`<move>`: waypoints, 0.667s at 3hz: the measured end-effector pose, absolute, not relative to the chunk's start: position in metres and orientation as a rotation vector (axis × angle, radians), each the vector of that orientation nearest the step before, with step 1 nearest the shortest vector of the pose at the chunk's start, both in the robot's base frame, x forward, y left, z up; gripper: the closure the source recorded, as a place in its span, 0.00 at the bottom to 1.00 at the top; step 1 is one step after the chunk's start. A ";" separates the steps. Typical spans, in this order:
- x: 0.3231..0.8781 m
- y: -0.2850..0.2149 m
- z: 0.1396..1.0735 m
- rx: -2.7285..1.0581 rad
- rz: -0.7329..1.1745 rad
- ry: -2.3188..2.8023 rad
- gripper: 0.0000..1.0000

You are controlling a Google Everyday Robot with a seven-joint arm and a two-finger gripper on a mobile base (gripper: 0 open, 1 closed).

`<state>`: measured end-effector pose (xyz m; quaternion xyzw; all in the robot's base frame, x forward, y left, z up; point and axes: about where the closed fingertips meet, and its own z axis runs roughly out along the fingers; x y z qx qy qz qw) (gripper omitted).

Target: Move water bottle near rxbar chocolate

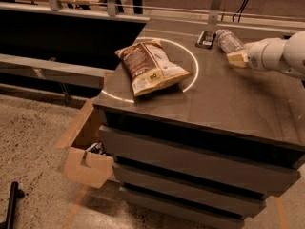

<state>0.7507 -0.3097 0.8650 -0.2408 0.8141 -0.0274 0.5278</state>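
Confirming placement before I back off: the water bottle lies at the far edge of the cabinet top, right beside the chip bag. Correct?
Not quite. In the camera view the water bottle lies at the far edge beside the rxbar chocolate, not the chip bag, which sits apart, nearer the front left. The tool is at the bottle's right end.

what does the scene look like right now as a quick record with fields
water bottle: appears to lie on its side at the counter's far edge, close beside the bar, on its right
rxbar chocolate: flat at the far edge
gripper: low over the counter, at the bottle's near end
chip bag: lying left of centre, apart from both
counter: dark top, light ring marked around the bag
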 end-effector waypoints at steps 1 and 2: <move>0.748 -0.309 0.864 -0.580 -0.066 1.949 0.38; 0.746 -0.306 0.863 -0.590 -0.063 1.952 0.15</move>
